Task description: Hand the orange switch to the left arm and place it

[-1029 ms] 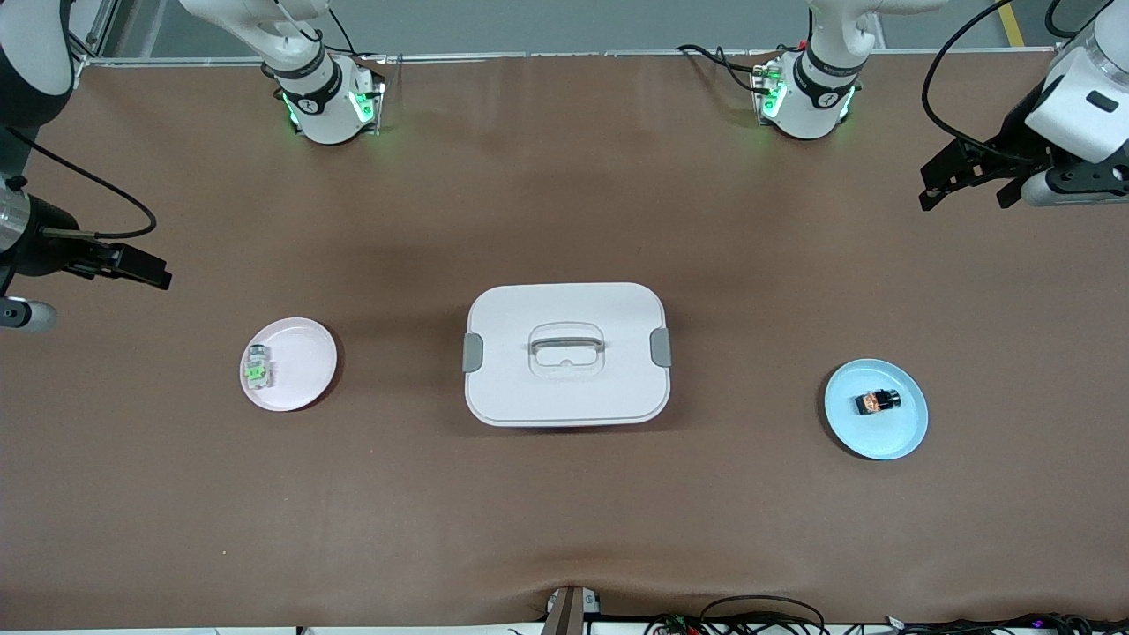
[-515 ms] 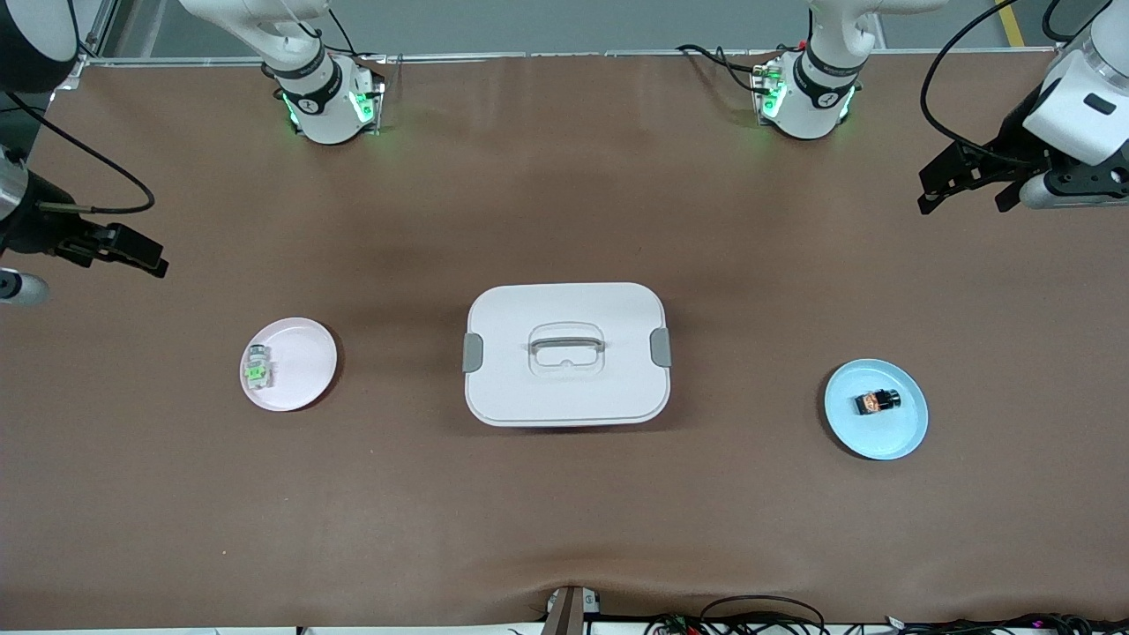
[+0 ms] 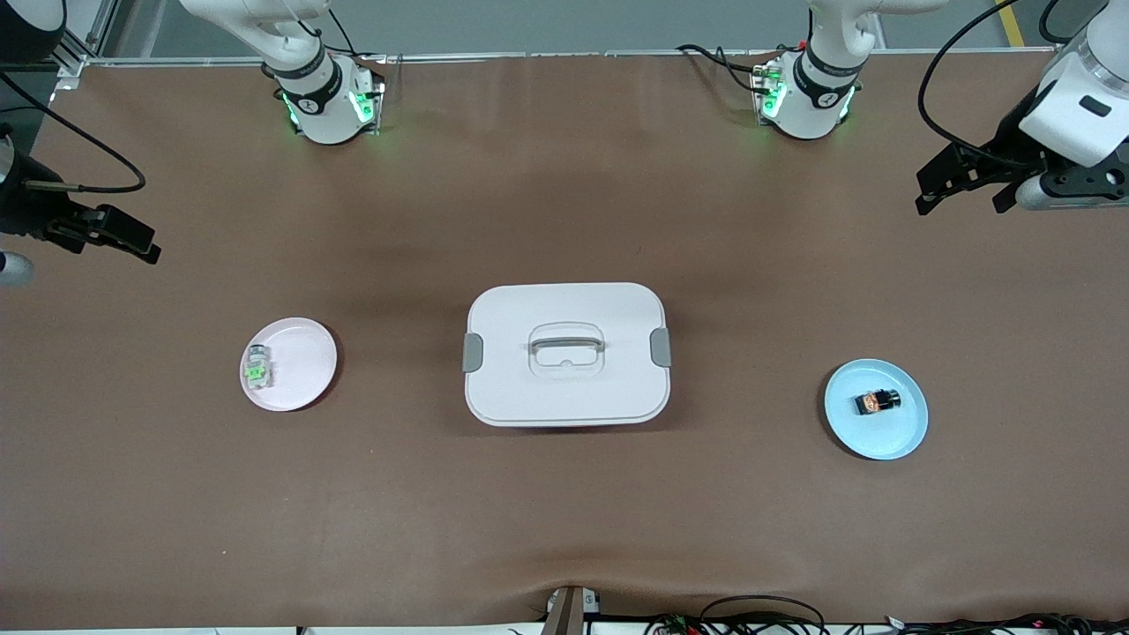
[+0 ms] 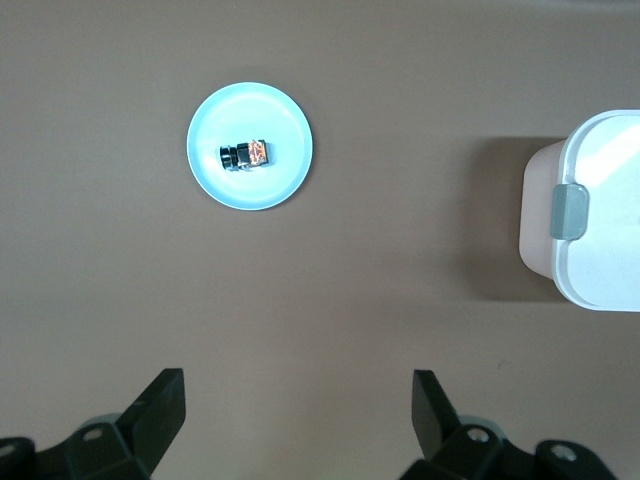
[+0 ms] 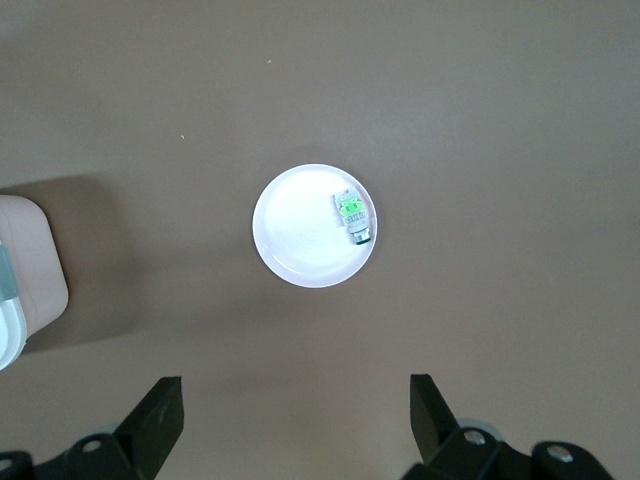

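The right gripper (image 3: 123, 240) is hanging in the air over the bare brown table (image 3: 564, 529) at the right arm's end. Its fingers (image 5: 155, 415) are standing wide apart and are gripping nothing. In the right wrist view, a pink plate (image 5: 300, 235) is lying on the table well ahead of the fingertips, centred between the two of them. A pale switch with a green centre (image 5: 352, 215) is sitting on that plate close to its rim. In the front view the same pink plate (image 3: 300, 366) and pale switch (image 3: 257, 369) are showing well clear of the gripper.

The box (image 3: 565, 353) is standing closed in the middle of the table, between the two plates and well apart from both grippers. One corner of it (image 5: 25, 275) is showing at the edge of the right wrist view, and a latched end (image 4: 590, 225) is showing at the edge of the left wrist view.

The orange switch (image 3: 877, 401) is lying on its side on a blue plate (image 3: 900, 432) toward the left arm's end of the table. In the left wrist view the switch (image 4: 247, 154) and its plate (image 4: 285, 150) are lying well ahead of the fingertips, closer in line with one finger than the other.

The left gripper (image 3: 961, 183) is hanging over bare table at the left arm's end, well apart from the blue plate. Its fingers (image 4: 435, 405) are spread wide and are holding nothing.
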